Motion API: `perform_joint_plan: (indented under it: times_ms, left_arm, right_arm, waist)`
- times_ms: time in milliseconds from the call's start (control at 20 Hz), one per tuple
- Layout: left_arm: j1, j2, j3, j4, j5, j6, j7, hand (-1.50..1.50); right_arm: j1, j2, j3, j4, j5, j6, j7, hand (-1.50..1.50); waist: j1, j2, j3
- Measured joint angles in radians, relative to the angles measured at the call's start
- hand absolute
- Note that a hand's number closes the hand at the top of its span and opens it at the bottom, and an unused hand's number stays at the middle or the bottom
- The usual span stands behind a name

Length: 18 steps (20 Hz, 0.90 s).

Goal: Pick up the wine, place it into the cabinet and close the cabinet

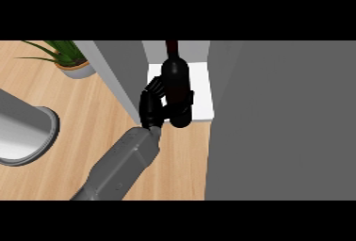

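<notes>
Kitchen setting: wooden tabletop (83, 117) showing left of fingers (149, 101), grey cabinet (278, 117) standing right, potted plant (66, 56) sitting beyond-left.

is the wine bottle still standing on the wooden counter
No, the hand holds the wine bottle up at the front edge of the cabinet's white shelf.

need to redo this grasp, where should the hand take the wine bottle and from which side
Grip the wine bottle around its wide body, coming from the left as the hand does now: the neck is thin, and the cabinet wall blocks the right side.
</notes>
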Motion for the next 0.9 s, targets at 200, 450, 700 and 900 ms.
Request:
perform_joint_plan:
  times_ms: [200, 450, 700, 900]
  left_arm:
    - [-0.062, 0.000, 0.011, 0.074, 0.033, 0.003, 0.000, 1.50]
    - [-0.140, 0.000, 0.042, 0.171, 0.050, -0.002, 0.014, 1.50]
    - [-0.231, 0.011, 0.064, 0.262, 0.033, 0.015, 0.024, 1.50]
    - [-0.307, 0.026, 0.076, 0.338, 0.002, 0.037, 0.025, 1.50]
  right_arm:
    - [-0.009, 0.008, 0.007, 0.003, -0.001, 0.000, 0.005, -1.50]
    - [-0.022, 0.012, 0.005, 0.003, -0.002, -0.006, 0.026, -1.50]
    - [-0.028, 0.019, -0.002, 0.010, -0.001, 0.000, 0.016, -1.50]
    - [-0.032, 0.026, -0.001, 0.014, -0.002, 0.003, 0.020, -1.50]
  waist:
    - [0.000, 0.003, -0.001]
    - [0.000, 0.006, -0.001]
    - [0.001, 0.008, -0.001]
    - [-0.002, 0.007, 0.000]
